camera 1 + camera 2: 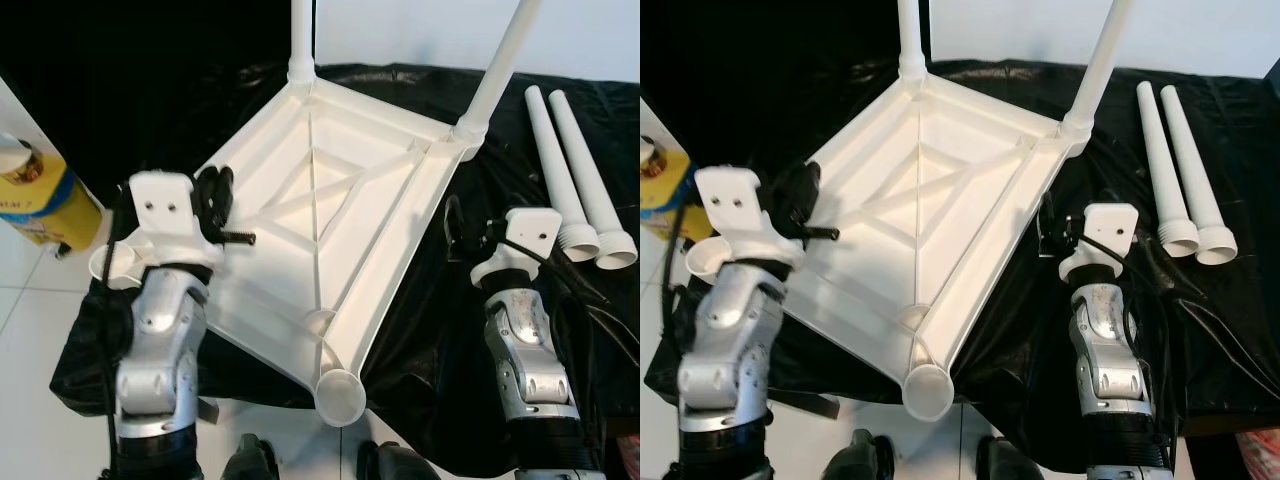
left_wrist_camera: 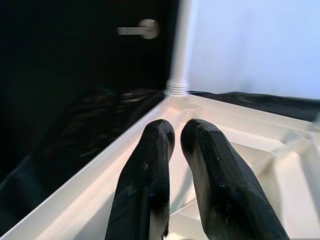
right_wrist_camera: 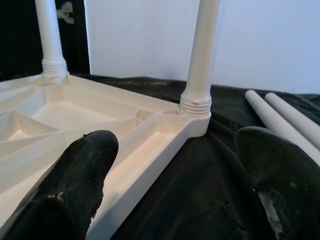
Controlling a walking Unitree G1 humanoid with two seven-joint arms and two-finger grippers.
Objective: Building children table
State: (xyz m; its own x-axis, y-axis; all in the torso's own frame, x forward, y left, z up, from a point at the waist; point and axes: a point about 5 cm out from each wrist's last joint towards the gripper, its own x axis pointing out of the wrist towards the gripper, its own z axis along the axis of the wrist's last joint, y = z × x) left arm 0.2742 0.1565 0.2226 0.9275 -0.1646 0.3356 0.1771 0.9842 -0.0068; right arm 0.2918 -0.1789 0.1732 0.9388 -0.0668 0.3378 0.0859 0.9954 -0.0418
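my left gripper (image 1: 222,193) is pinched closed over the tabletop (image 1: 330,200), right gripper (image 3: 175,165) spread open; bump a fitted leg (image 1: 500,65) and it'll lean

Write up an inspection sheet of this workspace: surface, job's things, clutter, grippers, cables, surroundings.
Surface: black sheet, crinkled, spread over a table on a white tiled floor.
Job's things: white tabletop lying upside down on the sheet; two legs standing in its far corners; near socket empty; two loose legs side by side on the sheet by the right arm.
Clutter: yellow container on the floor beside the left arm.
Grippers: left gripper shut, over the tabletop's left edge; right gripper open, at the tabletop's right edge, holding nothing.
Cables: black wires along the right arm.
Surroundings: white wall behind, dark door with a handle.
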